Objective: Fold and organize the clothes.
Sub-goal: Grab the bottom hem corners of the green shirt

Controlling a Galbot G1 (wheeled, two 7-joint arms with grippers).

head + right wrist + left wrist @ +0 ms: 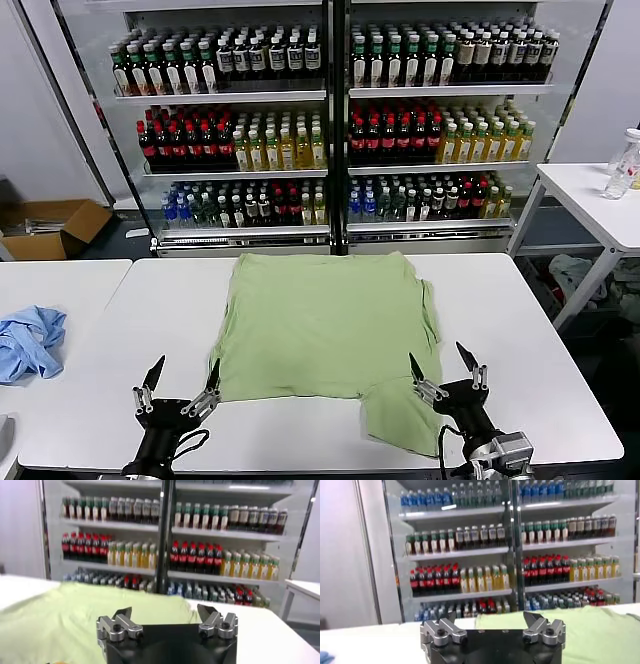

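Light green shirt (325, 335) flat on white table (540, 340)

The shirt (325, 325) is plain light green on a white counter (520, 330). Left of the shirt a light blue garment (28, 340) lies; both hands are black and silver

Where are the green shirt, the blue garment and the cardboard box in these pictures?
Green shirt (325, 325): head view, middle of its flat body.
Blue garment (28, 340): head view, centre of the crumpled heap on the left table.
Cardboard box (70, 228): head view, on its open flap, on the floor at far left.
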